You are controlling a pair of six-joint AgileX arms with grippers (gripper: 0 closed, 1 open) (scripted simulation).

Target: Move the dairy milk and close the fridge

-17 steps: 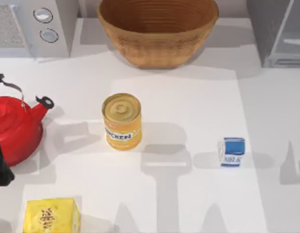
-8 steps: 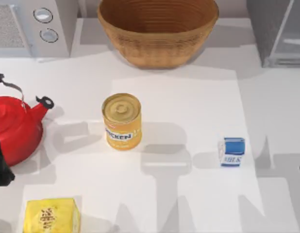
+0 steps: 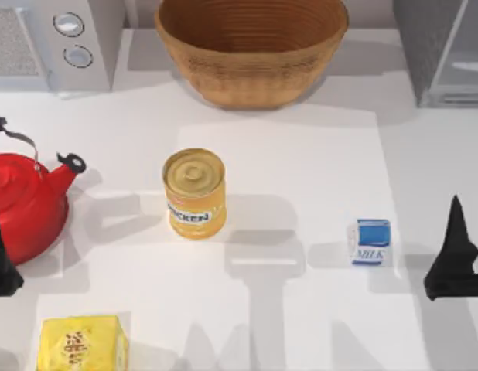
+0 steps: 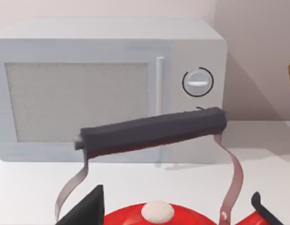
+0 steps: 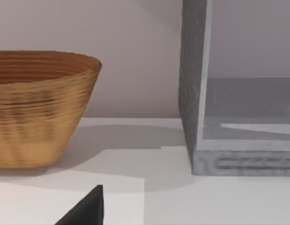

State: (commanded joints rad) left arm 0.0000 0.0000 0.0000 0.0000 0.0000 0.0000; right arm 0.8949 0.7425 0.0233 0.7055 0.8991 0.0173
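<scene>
A: Right gripper [image 3: 454, 259] status?
B: Dark shape at the worktop's [image 3: 301, 325] right edge, just right of the small white dairy milk carton with the blue top [image 3: 370, 242], not touching it. Can't tell how its fingers stand.
A: Milk position?
B: Upright on the white worktop, right of the yellow can [image 3: 194, 192]. Grey speckled fridge [image 3: 444, 50] sits at the back right corner, well apart from the carton; woven brown basket [image 3: 251, 48] beside it.
A: Left gripper [image 3: 2, 259]?
B: At the left edge, by the red kettle [image 3: 26, 201]. Fingers unreadable too.
</scene>
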